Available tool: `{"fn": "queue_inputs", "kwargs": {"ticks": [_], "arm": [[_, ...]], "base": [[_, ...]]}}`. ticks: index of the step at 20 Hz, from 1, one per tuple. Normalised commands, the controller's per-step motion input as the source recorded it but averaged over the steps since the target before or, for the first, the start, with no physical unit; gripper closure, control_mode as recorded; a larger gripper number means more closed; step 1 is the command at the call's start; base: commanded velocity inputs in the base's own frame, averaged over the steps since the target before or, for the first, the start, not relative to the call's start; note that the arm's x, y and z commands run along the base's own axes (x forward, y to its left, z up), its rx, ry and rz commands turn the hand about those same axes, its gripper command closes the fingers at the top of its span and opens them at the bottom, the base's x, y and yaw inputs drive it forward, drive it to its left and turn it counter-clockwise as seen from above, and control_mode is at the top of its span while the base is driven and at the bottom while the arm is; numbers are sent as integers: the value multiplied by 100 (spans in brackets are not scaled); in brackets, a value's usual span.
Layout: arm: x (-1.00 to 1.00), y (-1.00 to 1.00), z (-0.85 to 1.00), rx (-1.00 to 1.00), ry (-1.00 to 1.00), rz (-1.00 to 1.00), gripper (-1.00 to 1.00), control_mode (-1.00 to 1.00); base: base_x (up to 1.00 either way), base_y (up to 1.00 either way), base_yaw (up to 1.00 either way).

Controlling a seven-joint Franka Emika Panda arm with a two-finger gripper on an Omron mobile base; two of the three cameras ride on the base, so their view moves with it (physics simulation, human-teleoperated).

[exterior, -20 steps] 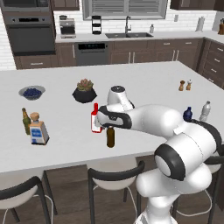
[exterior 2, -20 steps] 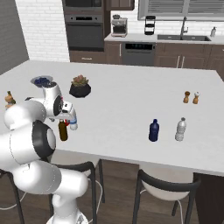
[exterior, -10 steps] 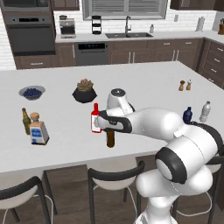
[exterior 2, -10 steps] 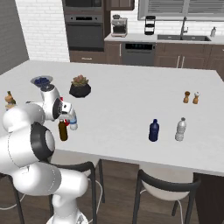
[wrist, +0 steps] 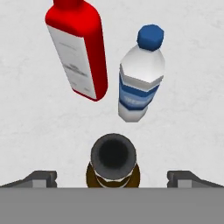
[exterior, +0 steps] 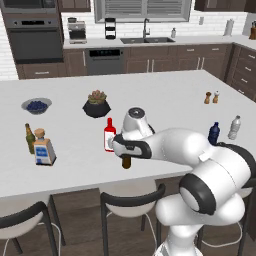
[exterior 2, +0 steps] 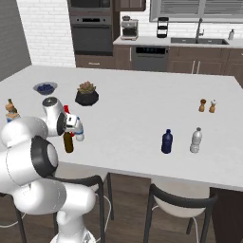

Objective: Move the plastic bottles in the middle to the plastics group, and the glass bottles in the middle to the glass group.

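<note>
Since the earlier pictures the hand had eased slightly lower over the middle cluster, while every bottle kept its place. Largest of all, the white island counter (exterior: 165,95) carried everything. On it the gripper (wrist: 112,178) hung directly above the brown beer bottle (wrist: 113,162), whose open mouth sat midway between the two fingertips (wrist: 41,178); the jaws stood spread wide, clear of the neck on both sides, gripping nothing. From the left base camera only the bottle's lower body showed beneath the hand. Just beyond it stood the red bottle (exterior: 109,135) and, beside that, the small water bottle (wrist: 141,78) (blue cap, blue label), both upright and apart from the fingers. Far off at the arm's right were the dark blue bottle (exterior 2: 166,141) and the greyish clear bottle (exterior 2: 195,140). At the left edge stood the olive-green bottle (exterior: 30,138) and the square clear bottle (exterior: 43,148), close together.
</note>
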Motion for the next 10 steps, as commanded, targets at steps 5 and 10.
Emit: {"fn": "queue_inputs", "kwargs": {"ticks": [5, 10], "arm": [[0, 0, 0, 0, 0, 0, -100, -100], [5, 0, 0, 0, 0, 0, -100, -100]], "base": [[0, 0, 0], [0, 0, 0]]}}
